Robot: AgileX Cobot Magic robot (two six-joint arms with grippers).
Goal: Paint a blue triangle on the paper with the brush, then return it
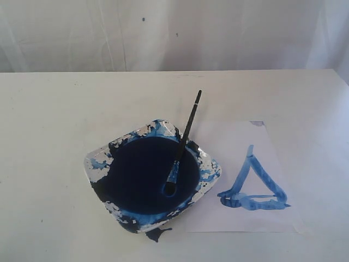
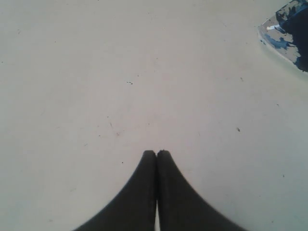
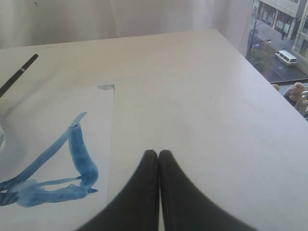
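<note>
A broad off-white bench [image 1: 49,109], faintly speckled; a pale curtain [image 1: 163,33] hangs in folds behind it; beyond one corner a window [image 3: 281,45] shows buildings [image 3: 281,14] and a white van [image 3: 287,57] on a street; soft, even daylight.

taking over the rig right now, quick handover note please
Left gripper: jaws shut, holding nothing, over bare table near the paint dish.
Right gripper: jaws shut, holding nothing, over the table beside the paper.
Brush: lies in the dish, bristles in the paint, handle leaning on the far rim.
Done: blue triangle is on the paper; brush set in the dish.
Left: nothing that shows; the job looks complete.
</note>
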